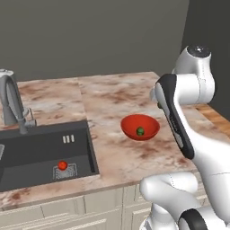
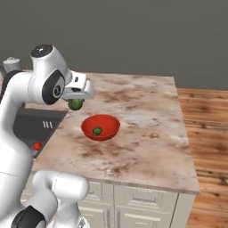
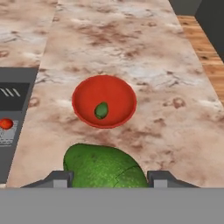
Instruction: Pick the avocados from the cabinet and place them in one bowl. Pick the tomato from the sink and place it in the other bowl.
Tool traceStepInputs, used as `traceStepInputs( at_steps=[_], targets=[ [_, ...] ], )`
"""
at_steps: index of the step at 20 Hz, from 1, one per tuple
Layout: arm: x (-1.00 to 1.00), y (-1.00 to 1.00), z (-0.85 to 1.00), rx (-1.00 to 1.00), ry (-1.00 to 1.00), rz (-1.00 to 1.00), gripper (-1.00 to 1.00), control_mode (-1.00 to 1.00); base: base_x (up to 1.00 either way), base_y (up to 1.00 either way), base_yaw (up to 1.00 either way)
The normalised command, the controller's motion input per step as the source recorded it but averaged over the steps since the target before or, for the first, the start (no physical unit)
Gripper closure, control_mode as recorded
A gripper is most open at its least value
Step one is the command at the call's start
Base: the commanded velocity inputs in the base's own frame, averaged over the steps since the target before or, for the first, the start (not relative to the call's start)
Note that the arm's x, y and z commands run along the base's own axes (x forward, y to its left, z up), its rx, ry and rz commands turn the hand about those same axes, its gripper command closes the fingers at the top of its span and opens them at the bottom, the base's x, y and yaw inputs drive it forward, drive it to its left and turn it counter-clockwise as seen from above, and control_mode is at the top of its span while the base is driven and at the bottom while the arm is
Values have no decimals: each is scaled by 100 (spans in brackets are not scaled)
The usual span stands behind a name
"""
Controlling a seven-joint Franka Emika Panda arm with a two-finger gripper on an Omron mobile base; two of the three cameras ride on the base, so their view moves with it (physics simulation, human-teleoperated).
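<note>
While hand [image 2: 75, 104] grips avocado [image 3: 105, 168] (aloft).

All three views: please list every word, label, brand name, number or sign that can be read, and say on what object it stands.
There is no readable text in any view.
The red bowl, both avocados, the tomato, the sink and the counter carry no words, labels or numbers.
The three pale bars on the sink wall are slots, not characters.

Mottled marble-look counter [image 3: 131, 52], glossy red bowl [image 3: 118, 89], pebbled avocado [image 3: 103, 168].
</note>
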Motion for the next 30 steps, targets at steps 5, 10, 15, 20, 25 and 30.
traceStepInputs(
  at_steps=[5, 10, 15, 20, 25, 30],
  targets=[
    [0, 0, 0, 0, 0, 0, 100, 100, 22, 0, -20],
    [0, 0, 0, 0, 0, 0, 100, 100, 0, 0, 0],
    [0, 0, 0, 0, 0, 0, 100, 100, 0, 0, 0],
    [36, 11, -8, 0, 0, 0, 100, -100, 0, 0, 0],
    [74, 23, -5, 0, 3, -2, 100, -100, 0, 0, 0],
    [41, 3, -7, 0, 1, 0, 100, -100, 0, 0, 0]
  ],
)
